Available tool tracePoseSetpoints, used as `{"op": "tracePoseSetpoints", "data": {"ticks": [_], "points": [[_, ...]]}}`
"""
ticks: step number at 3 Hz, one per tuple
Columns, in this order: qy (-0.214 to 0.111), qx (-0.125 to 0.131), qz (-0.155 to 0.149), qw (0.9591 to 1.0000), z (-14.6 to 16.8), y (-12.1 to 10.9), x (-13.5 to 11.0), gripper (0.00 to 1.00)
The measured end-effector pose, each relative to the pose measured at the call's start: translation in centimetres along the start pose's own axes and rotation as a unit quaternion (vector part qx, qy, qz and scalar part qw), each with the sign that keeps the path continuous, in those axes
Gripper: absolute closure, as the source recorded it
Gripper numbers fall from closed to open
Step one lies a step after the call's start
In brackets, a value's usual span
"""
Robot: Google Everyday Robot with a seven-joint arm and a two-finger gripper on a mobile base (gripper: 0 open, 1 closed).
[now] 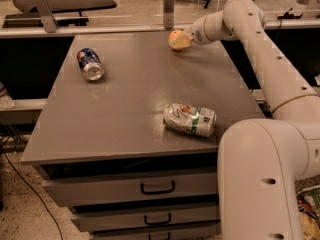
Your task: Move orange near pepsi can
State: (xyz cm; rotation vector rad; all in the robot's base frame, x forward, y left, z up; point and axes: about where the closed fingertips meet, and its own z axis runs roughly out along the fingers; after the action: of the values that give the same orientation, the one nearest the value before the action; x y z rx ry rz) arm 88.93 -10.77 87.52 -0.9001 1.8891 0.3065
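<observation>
The orange (174, 36) is a small round fruit at my gripper (178, 40) on the far right part of the grey table (125, 119). The gripper is closing on the orange, at the end of my white arm that reaches in from the right. The pepsi can (90, 64), dark blue with a silver top, lies on its side at the far left of the table. It is well to the left of the orange and the gripper.
A white and green dented can (190, 119) lies on its side at the table's front right. Drawers (157, 188) sit under the table front. My white arm body (265, 174) fills the lower right. A rail (100, 31) runs behind the table.
</observation>
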Motion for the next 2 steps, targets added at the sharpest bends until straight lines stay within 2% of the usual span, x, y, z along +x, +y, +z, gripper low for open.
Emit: {"op": "tracePoseSetpoints", "data": {"ticks": [2], "points": [[-0.018, -0.017, -0.009, 0.9997, -1.16, 0.55, -0.46, 0.93]]}}
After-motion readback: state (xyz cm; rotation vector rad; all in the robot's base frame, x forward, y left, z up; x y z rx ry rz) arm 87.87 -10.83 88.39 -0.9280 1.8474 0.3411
